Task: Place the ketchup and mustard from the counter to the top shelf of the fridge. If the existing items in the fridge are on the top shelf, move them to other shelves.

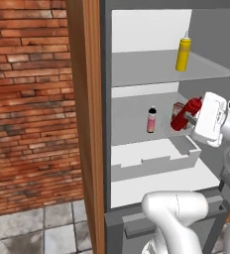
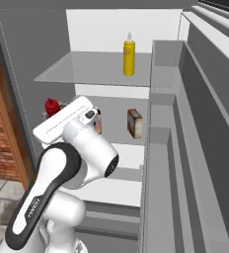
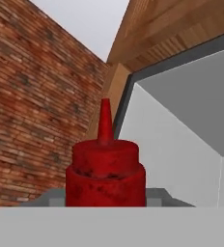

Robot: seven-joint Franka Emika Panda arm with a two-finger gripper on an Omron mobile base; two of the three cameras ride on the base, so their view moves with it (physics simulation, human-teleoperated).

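My gripper (image 1: 190,118) is shut on the ketchup (image 1: 186,113), a red squeeze bottle held tilted in front of the fridge's second shelf (image 1: 132,121). In the hand view the ketchup (image 3: 105,169) stands between the jaws with its nozzle pointing up. The mustard (image 1: 183,53) stands upright on the top shelf (image 1: 137,69), towards its right; it is the yellow bottle (image 2: 129,58) in the right base view. A small pink bottle (image 1: 151,119) and a reddish-brown box (image 2: 134,123) stand on the second shelf. In the left base view the ketchup partly hides the box.
A wooden panel (image 1: 85,124) and a brick wall (image 1: 28,99) border the fridge on the left. A white drawer tray (image 1: 156,161) sits below the second shelf. The open fridge door with its grey door shelves (image 2: 185,148) stands at the right.
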